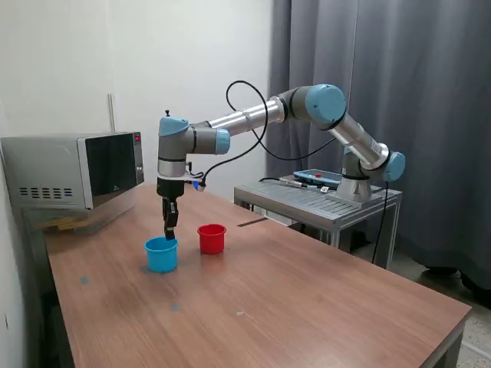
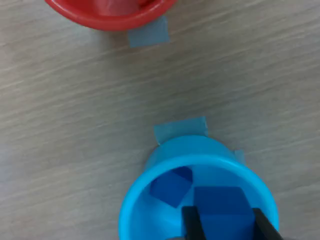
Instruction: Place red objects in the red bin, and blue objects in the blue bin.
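The light blue bin point(image 1: 161, 254) stands on the wooden table beside the red bin point(image 1: 212, 238). My gripper point(image 1: 170, 230) hangs straight down over the blue bin's rim. In the wrist view, the gripper point(image 2: 227, 225) is shut on a dark blue cube point(image 2: 220, 205) just over the mouth of the blue bin point(image 2: 137, 210). A second dark blue cube point(image 2: 171, 187) lies on that bin's floor. Only the near rim of the red bin point(image 2: 110, 15) shows; what is inside it is blurred, but red objects can be made out.
A microwave point(image 1: 77, 169) stands at the table's back on the exterior view's left. The arm's base sits on a metal stand point(image 1: 318, 201) behind the table. Blue tape patches point(image 2: 147, 36) mark the wood by each bin.
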Controlling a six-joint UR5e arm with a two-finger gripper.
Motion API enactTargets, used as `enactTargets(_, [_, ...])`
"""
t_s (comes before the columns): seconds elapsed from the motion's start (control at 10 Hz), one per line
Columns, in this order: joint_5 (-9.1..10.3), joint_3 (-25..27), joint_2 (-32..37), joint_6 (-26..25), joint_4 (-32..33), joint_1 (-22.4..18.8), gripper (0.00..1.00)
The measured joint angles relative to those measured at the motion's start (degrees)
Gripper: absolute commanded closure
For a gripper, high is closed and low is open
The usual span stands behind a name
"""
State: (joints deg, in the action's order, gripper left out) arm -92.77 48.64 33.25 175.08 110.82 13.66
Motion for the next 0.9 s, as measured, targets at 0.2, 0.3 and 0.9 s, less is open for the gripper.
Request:
enactTargets(0.2, [0.11,-0.2,0.1,0.1,0.2,-0.1,1.00])
enactTargets(0.3, [0.18,-0.2,0.1,0.1,0.2,-0.1,1.00])
enactTargets(0.9, [0.46,-0.3,0.1,0.3,0.6,-0.1,1.00])
